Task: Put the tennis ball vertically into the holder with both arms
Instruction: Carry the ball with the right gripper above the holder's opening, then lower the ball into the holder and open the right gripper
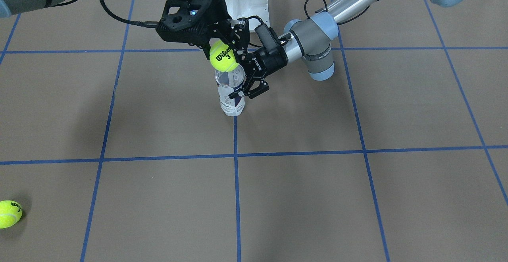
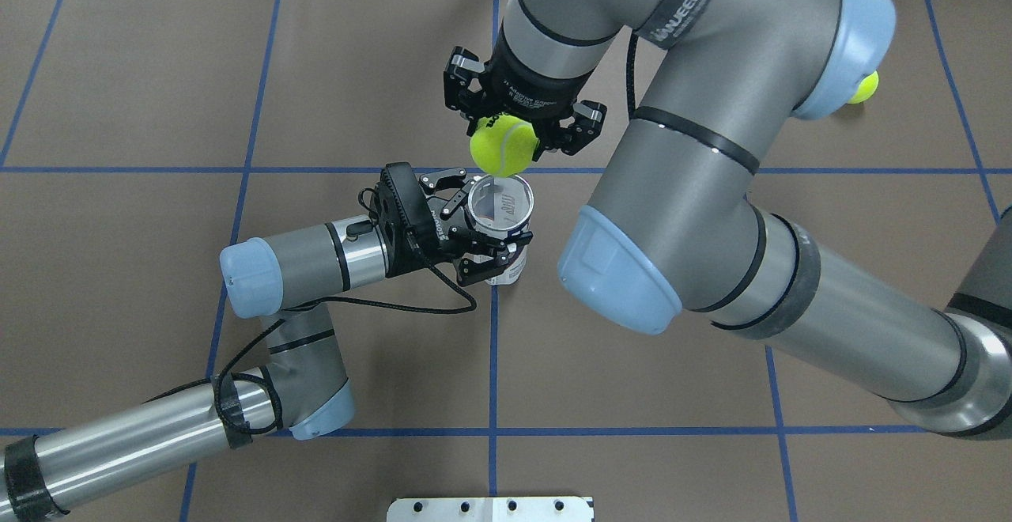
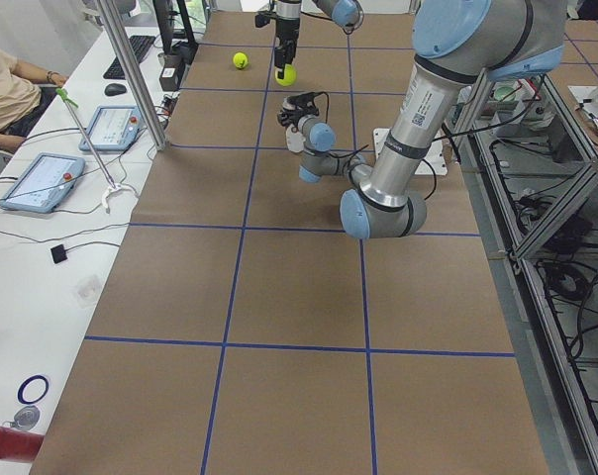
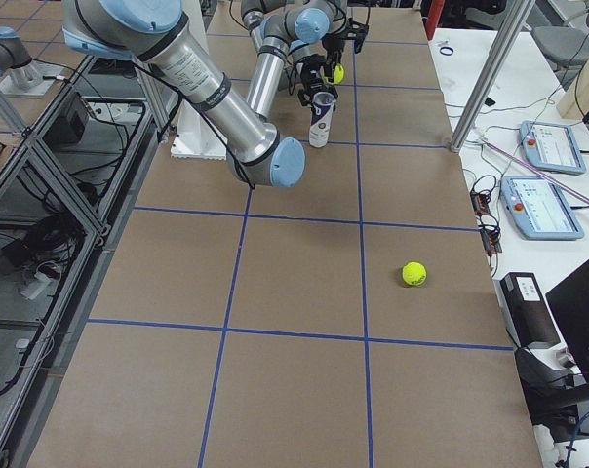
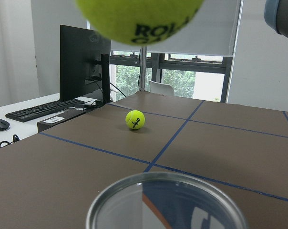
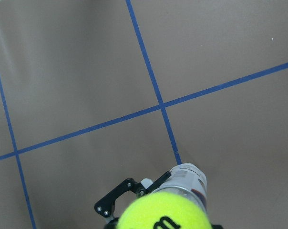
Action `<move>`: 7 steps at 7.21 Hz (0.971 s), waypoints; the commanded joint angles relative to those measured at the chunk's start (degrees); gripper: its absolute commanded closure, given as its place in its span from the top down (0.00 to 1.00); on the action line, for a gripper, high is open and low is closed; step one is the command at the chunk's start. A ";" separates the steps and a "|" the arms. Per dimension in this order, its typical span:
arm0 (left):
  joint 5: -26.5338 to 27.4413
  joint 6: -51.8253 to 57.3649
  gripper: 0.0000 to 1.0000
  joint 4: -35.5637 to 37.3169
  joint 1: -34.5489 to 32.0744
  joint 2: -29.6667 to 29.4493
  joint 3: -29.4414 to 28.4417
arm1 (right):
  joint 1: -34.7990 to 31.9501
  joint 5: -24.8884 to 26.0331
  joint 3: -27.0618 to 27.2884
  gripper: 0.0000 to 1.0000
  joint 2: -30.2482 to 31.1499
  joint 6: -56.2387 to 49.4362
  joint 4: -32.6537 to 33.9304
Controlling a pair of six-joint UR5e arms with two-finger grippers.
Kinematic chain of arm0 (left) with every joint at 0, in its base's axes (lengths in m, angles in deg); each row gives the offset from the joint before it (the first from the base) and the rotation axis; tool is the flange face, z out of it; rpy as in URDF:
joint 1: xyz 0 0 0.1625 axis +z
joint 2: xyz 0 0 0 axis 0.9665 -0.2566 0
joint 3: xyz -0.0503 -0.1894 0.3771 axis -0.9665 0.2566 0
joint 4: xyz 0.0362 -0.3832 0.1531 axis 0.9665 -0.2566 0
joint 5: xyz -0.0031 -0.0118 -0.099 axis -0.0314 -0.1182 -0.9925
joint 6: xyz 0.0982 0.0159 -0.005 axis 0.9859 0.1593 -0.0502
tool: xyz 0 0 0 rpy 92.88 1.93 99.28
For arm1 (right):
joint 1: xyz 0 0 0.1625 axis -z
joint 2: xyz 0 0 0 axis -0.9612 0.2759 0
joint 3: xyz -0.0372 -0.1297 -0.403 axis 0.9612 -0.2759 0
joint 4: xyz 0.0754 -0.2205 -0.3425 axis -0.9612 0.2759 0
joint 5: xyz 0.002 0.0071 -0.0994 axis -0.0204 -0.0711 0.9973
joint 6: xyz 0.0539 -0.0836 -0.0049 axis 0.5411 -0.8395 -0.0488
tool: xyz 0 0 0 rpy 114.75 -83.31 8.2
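The holder [image 1: 230,95], a clear can with a metal rim and a white-and-navy label, stands upright on the brown table. My left gripper [image 2: 482,225] is shut around its upper part from the side. My right gripper [image 2: 518,128] points down and is shut on a yellow Wilson tennis ball [image 2: 502,146]. The ball [image 1: 224,56] hangs just above the holder's open rim [image 2: 500,206], slightly to its far side. In the left wrist view the rim [image 5: 163,200] is at the bottom and the ball [image 5: 139,19] at the top. In the right wrist view the ball [image 6: 163,214] covers part of the holder [image 6: 188,179].
A second tennis ball [image 1: 8,213] lies loose on the table far out on my right; it also shows in the overhead view [image 2: 863,87]. The white pedestal [image 2: 490,508] is at my base. Operators' desks with tablets [image 3: 42,178] line the far side.
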 commanded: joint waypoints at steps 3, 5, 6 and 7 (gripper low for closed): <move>0.00 0.00 0.83 -0.12 -0.03 0.00 -0.02 | 5.24 6.90 -0.74 0.00 0.28 0.11 2.66; 0.00 0.00 0.83 -0.12 0.06 0.00 -0.02 | 5.33 7.52 -1.79 0.02 0.02 -0.59 2.57; 0.00 0.00 0.83 -0.12 0.06 -0.09 -0.02 | 5.33 7.61 -1.88 0.34 0.19 -0.68 2.57; 0.00 0.00 0.83 -0.12 0.06 -0.09 -0.02 | 5.42 9.00 -1.71 0.76 0.20 -0.69 2.57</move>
